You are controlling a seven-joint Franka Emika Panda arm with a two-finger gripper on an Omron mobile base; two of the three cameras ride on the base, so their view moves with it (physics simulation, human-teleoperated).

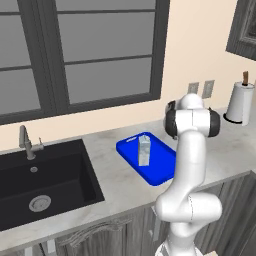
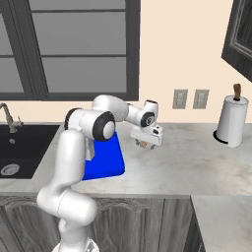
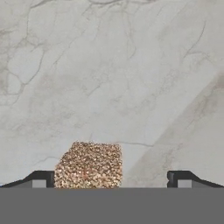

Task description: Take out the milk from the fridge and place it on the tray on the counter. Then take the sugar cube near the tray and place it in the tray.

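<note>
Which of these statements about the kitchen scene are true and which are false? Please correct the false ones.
1. The milk stands upright in the tray. True.
2. The end effector is shut on the sugar cube. False: its jaws stand open, with the cube between the fingertips, closer to one of them.
3. The sugar cube already lies in the tray. False: it lies on the counter, beside the tray.
4. A paper towel roll stands on the counter by the wall. True.
5. The sink is white. False: it is black.
</note>
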